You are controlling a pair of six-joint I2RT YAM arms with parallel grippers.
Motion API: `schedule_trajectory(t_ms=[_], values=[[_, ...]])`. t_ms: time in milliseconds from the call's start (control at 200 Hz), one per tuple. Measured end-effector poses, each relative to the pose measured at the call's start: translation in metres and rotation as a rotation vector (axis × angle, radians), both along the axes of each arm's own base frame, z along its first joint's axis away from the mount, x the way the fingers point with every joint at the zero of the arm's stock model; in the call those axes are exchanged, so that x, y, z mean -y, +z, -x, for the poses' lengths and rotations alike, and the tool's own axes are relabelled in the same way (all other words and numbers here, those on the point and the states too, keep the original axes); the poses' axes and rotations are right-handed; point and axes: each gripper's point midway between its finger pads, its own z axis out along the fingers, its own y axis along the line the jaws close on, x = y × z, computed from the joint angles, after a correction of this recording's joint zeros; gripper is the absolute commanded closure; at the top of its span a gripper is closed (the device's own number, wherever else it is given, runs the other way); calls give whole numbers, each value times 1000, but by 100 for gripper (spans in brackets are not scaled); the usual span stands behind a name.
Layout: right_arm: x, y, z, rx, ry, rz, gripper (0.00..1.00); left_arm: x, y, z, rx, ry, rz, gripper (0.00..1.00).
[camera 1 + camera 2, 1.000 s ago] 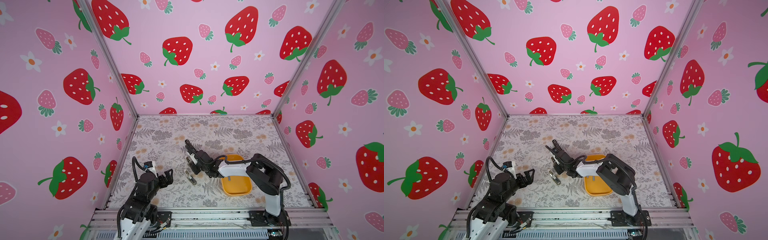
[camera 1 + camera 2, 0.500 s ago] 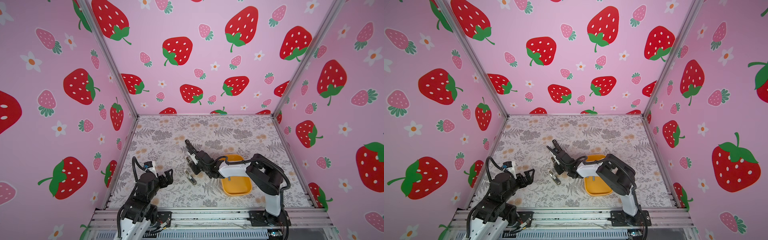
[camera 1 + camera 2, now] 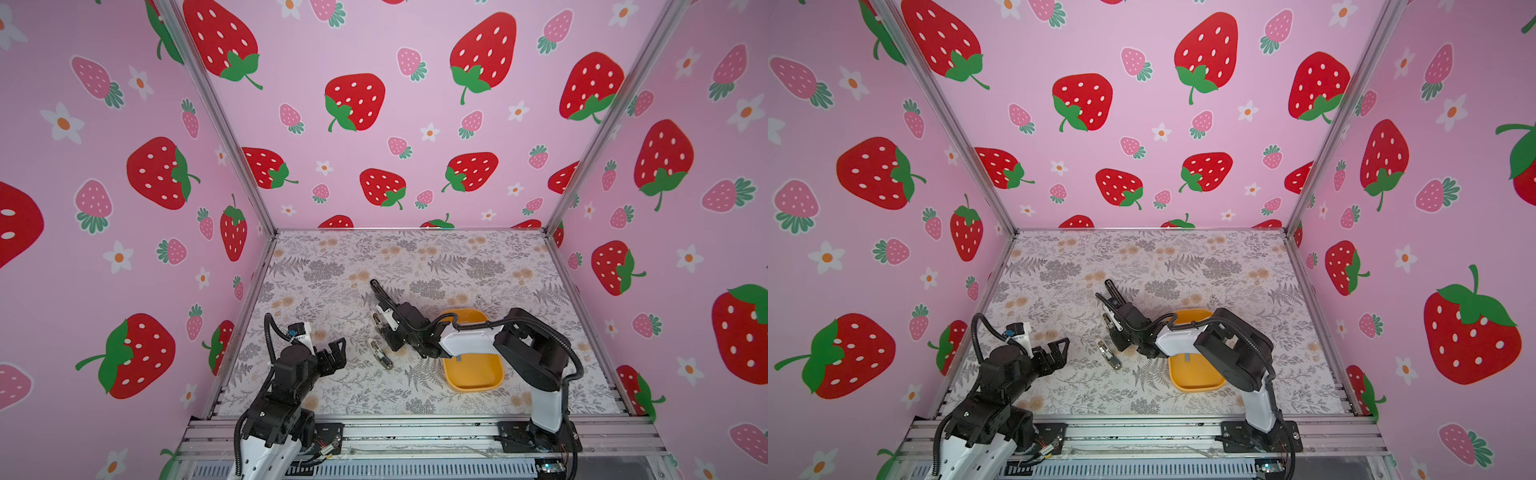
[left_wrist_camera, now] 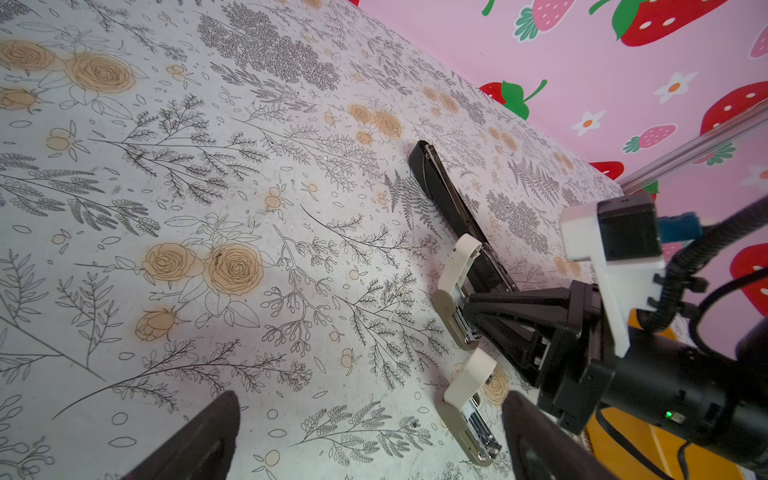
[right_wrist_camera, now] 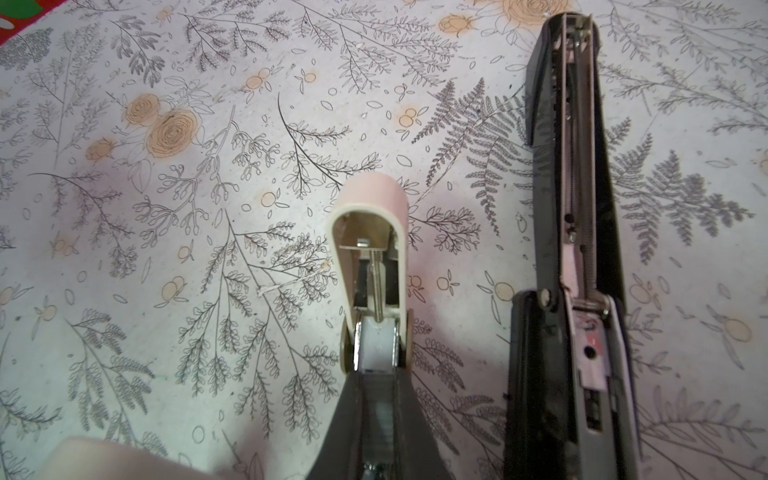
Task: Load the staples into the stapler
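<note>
Item: black stapler [image 3: 379,291] [image 5: 577,166], opened out flat on the floral worktop [image 3: 415,257], mid-scene. Its long axis runs near-right to far-left, free end pointing far-left. The right fingers [image 5: 345,415] are just beside its near end, clamped on a small white-topped stapler [image 5: 370,232]. The left fingers [image 4: 195,440] are spread wide and empty, well apart at near left.

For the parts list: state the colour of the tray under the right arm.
Yellow-orange tray, clearest in both top views.

Stereo pair high, front; wrist cams nr stapler [image 4: 440,195]
</note>
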Motion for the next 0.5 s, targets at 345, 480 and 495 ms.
schedule_trajectory(t_ms=[345, 480, 495], values=[[2, 0, 1, -5, -1, 9, 89, 0, 0, 0, 0, 0, 0, 0], [3, 7, 2, -4, -6, 5, 89, 0, 0, 0, 0, 0, 0, 1], [3, 8, 2, -2, -6, 2, 89, 0, 0, 0, 0, 0, 0, 1]])
